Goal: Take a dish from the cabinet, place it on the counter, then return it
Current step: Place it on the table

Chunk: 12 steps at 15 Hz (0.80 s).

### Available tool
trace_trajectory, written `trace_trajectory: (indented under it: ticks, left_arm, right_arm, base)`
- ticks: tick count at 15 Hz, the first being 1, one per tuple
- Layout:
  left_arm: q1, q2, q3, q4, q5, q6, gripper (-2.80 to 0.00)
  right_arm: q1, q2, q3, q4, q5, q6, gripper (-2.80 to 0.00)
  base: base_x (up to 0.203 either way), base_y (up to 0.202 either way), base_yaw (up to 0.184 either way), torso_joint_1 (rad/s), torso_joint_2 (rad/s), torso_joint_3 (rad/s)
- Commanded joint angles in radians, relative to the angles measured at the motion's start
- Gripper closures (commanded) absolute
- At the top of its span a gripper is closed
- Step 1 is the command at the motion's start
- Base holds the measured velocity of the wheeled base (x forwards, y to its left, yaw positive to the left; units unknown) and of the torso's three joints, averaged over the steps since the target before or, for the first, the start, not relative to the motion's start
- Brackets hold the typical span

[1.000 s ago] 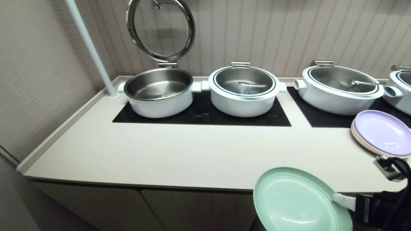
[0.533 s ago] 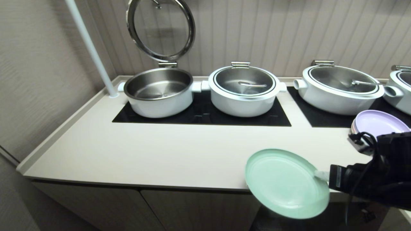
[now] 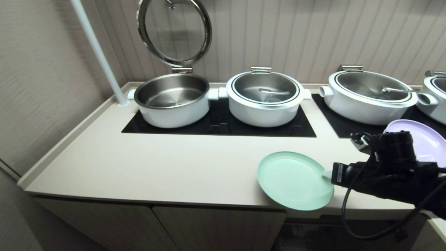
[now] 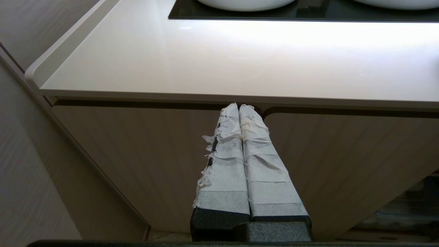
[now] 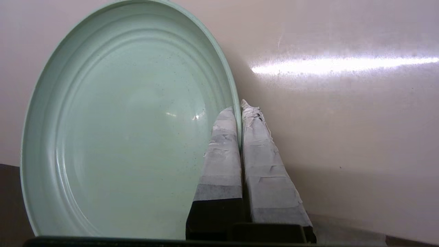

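- Head view: dish (image 3: 294, 179) is over the counter (image 3: 174, 167) near its front edge, w/ its near rim overhanging that edge. Looks close to level; can't tell if it's touching the top yet. It lies to the robot's left of the right gripper (image 3: 327, 173), which pinches the rim on the dish's right side. Lilac plate (image 3: 430, 141) sits just behind the right arm; pots (image 3: 264, 99) on the cooktop (image 3: 219, 127) are well apart from the dish.
- Judgement: set-down step, nearly there; next move prob. needs the dish lowered flat and further in from the edge before letting go, else it could tip off the front.
- Left wrist view: left gripper (image 4: 239, 107) clenched on nothing, parked low in front of the cabinet (image 4: 137, 154) doors, below the counter edge. Right arm is the nearer one by far.
- Right wrist view: right gripper's taped fingers (image 5: 223, 151) clamped on the dish rim, one on the inner face, other on the underside; counter surface shows behind.
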Motion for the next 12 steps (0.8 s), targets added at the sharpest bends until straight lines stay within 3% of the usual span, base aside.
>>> trace_trajectory:
  ticks: [1,12]
  left_arm:
    - [0.0,0.0,0.0,0.0,0.001,-0.001,0.0]
    - [0.0,0.0,0.0,0.0,0.0,-0.001,0.0]
  right_arm:
    - [0.002,0.073,-0.008,-0.044,0.001,0.002,0.0]
    - [0.003,0.201,-0.135,-0.067,-0.004,0.005,0.0]
  base:
    - [0.0,0.0,0.0,0.0,0.0,0.0]
    - [0.0,0.0,0.0,0.0,0.0,0.0]
